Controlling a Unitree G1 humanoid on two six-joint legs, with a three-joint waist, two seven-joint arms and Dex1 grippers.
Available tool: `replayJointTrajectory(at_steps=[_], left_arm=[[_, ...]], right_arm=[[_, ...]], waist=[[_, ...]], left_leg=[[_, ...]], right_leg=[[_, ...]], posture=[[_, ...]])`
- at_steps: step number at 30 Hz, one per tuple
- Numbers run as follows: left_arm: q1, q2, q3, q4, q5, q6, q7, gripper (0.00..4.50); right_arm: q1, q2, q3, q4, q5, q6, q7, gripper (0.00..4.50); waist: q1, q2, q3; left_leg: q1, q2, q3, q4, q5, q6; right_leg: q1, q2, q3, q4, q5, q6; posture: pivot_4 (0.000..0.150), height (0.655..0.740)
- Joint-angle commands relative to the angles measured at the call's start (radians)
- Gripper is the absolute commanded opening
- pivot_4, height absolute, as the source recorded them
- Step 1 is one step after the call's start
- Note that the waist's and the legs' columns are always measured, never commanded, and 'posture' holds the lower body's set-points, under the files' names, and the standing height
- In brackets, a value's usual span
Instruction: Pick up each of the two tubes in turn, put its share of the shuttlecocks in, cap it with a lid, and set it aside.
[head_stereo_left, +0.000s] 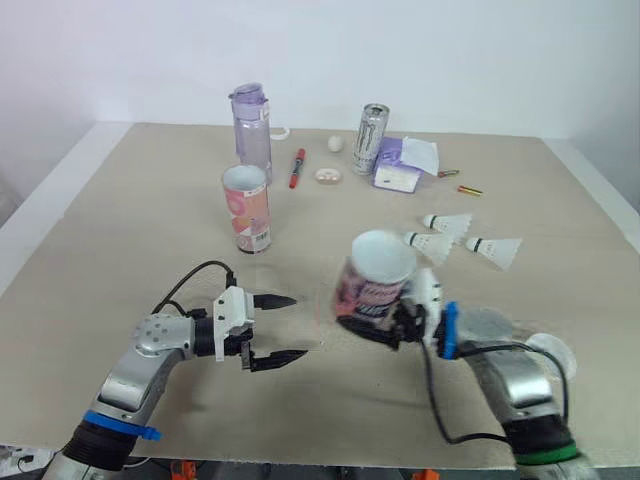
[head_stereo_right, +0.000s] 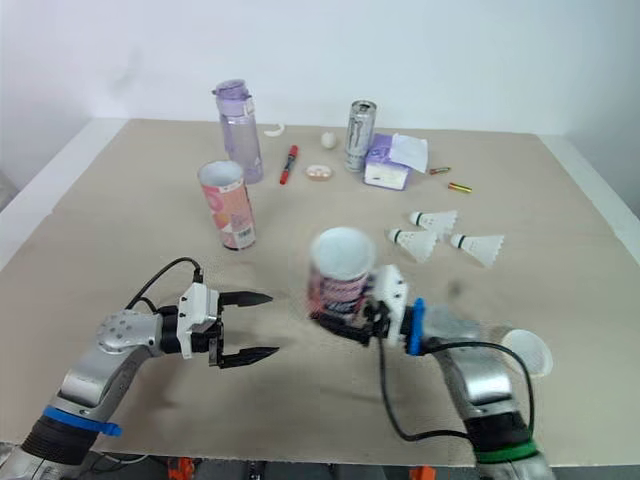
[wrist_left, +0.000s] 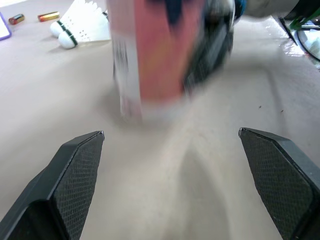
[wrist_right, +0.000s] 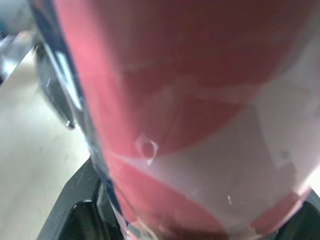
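Note:
My right gripper (head_stereo_left: 385, 325) is shut on a pink and white tube (head_stereo_left: 374, 280), holding it just above the table with its open mouth tilted up toward me. The same tube (wrist_left: 150, 55) looms blurred ahead of my left gripper (wrist_left: 170, 175), which is open and empty. My left gripper (head_stereo_left: 285, 330) hovers low, a short way left of the held tube. A second pink tube (head_stereo_left: 247, 208) stands upright further back on the left. Three white shuttlecocks (head_stereo_left: 450, 238) lie to the right of centre. A clear lid (head_stereo_left: 553, 353) lies by my right forearm.
Along the back stand a purple water bottle (head_stereo_left: 251, 130), a drink can (head_stereo_left: 370, 139), a tissue pack (head_stereo_left: 402, 166), a red pen (head_stereo_left: 296, 167), a small white ball (head_stereo_left: 335, 144) and two batteries (head_stereo_left: 458, 181). The table's front edge runs just under my arms.

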Motion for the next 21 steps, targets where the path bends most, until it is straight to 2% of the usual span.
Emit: replayJointTrajectory(at_steps=[1,5,10,16,21], left_arm=[[-0.024,-0.01,-0.01,-0.04,-0.02,0.004,-0.009,4.5],[-0.041,-0.015,-0.033,-0.048,-0.022,0.01,-0.031,4.5],[-0.066,-0.035,-0.039,-0.059,-0.038,0.018,-0.04,4.5],[-0.058,-0.041,-0.041,-0.069,-0.04,0.005,-0.044,4.5],[-0.051,-0.048,-0.045,-0.074,-0.034,0.002,-0.042,4.5]], right_arm=[[0.054,-0.033,-0.208,-0.076,0.08,0.065,-0.131,2.91],[0.098,-0.051,-0.386,-0.01,0.089,0.069,-0.239,2.91],[0.069,-0.1,-0.603,0.264,0.044,0.005,-0.407,2.91],[0.024,-0.175,-0.647,0.498,0.002,-0.042,-0.455,2.91],[-0.02,-0.207,-0.619,0.651,-0.027,-0.091,-0.447,2.91]], waist=[[0.0,0.0,0.0],[-0.001,0.0,0.0],[-0.001,0.001,0.0],[-0.011,0.003,-0.001],[-0.014,0.004,-0.001]], left_leg=[[0.0,0.0,0.0,0.0,0.0,0.0],[0.001,0.0,0.0,0.0,0.0,0.0],[0.001,-0.001,0.001,0.001,0.0,0.0],[0.003,-0.001,0.002,0.0,0.0,0.0],[0.004,-0.001,0.002,0.0,0.0,0.001]], right_leg=[[0.0,0.0,0.0,0.0,0.0,0.001],[0.001,0.0,0.001,0.0,-0.002,0.003],[0.001,0.0,0.002,0.0,-0.001,0.003],[0.001,0.002,0.006,0.0,-0.001,0.004],[0.002,0.003,0.008,0.0,-0.001,0.004]], posture=[[0.15,0.74],[0.15,0.74],[0.15,0.74],[0.15,0.74],[0.15,0.74]])
